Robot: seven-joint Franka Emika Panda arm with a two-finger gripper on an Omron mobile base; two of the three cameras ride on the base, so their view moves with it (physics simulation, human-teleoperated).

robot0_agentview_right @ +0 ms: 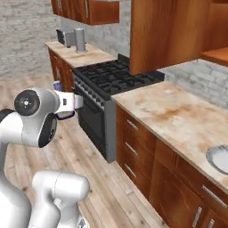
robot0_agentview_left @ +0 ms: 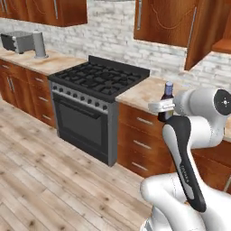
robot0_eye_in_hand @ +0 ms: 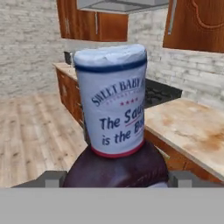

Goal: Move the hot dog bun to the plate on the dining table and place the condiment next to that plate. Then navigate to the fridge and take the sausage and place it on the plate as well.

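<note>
My gripper (robot0_eye_in_hand: 116,178) is shut on the condiment (robot0_eye_in_hand: 113,105), a dark blue-purple bottle with a pale printed label. It stands upright between the two dark fingertips (robot0_eye_in_hand: 49,178). In the left base view the condiment (robot0_agentview_left: 168,95) hangs in the gripper (robot0_agentview_left: 161,107) in front of the counter edge, right of the stove. From the right base side the gripper (robot0_agentview_right: 67,107) reaches out over the wooden floor, with a bit of the bottle (robot0_agentview_right: 57,84) above it. The hot dog bun, plate, dining table, fridge and sausage are out of view.
A black stove (robot0_agentview_left: 97,79) sits between beige counters (robot0_agentview_right: 173,113) with brown drawers. A toaster (robot0_agentview_left: 16,43) and a grey canister (robot0_agentview_left: 39,44) stand far left. A round grey-rimmed basin (robot0_agentview_right: 218,158) lies at the right. Upper cabinets (robot0_agentview_right: 164,31) hang overhead. Wooden floor (robot0_agentview_left: 49,171) lies open.
</note>
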